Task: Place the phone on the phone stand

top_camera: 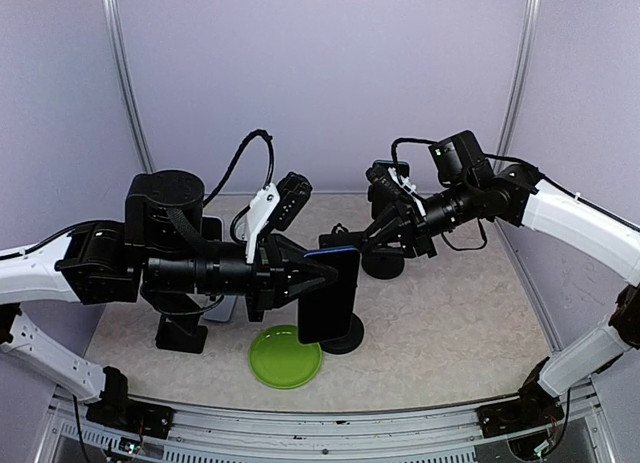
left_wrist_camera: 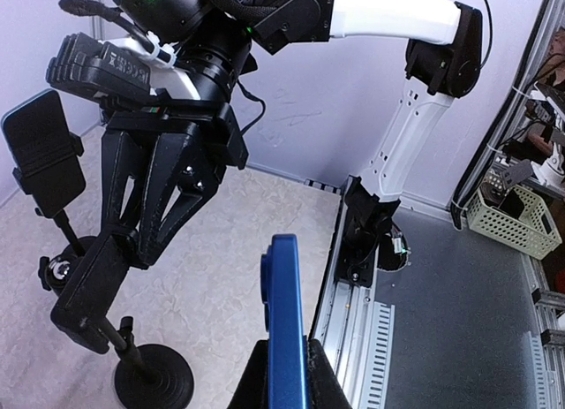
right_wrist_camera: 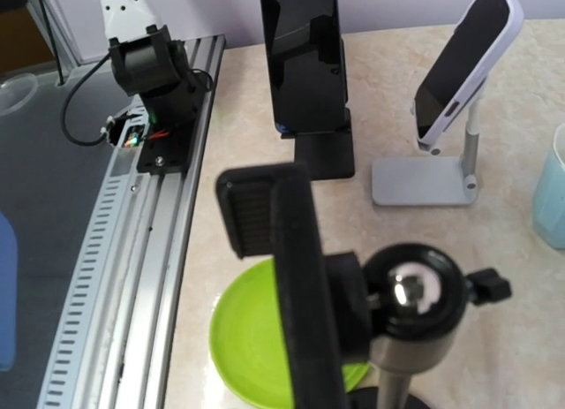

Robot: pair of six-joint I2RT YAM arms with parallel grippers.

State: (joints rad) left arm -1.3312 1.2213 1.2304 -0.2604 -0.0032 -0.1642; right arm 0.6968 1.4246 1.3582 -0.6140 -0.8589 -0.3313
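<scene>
**Two-arm cell, overhead and wrist views.** The left hand (top_camera: 318,274) is pressed together on the blue phone (top_camera: 330,303), one finger on each face. The phone is held upright, edge-on to the left wrist camera, and raised above the worktop (top_camera: 450,323) near its middle. The phone stand (left_wrist_camera: 44,157) is black, with a clamp cradle, a ball joint, a thin stem and a round base. It rises just beyond the phone, and phone and cradle are apart. The right hand (left_wrist_camera: 86,307) reaches in from the far right, its fingers converging at the stem just below the ball joint; whether they pinch the stem cannot be told. In the right wrist view the cradle fills the foreground. Behind it lie a green plate (right_wrist_camera: 256,338), a black handset (right_wrist_camera: 305,64) leaning on a black stand (right_wrist_camera: 325,157), and a white handset (right_wrist_camera: 463,64) leaning on a grey stand (right_wrist_camera: 424,181). A pale blue cup (right_wrist_camera: 552,193) shows at the right edge
</scene>
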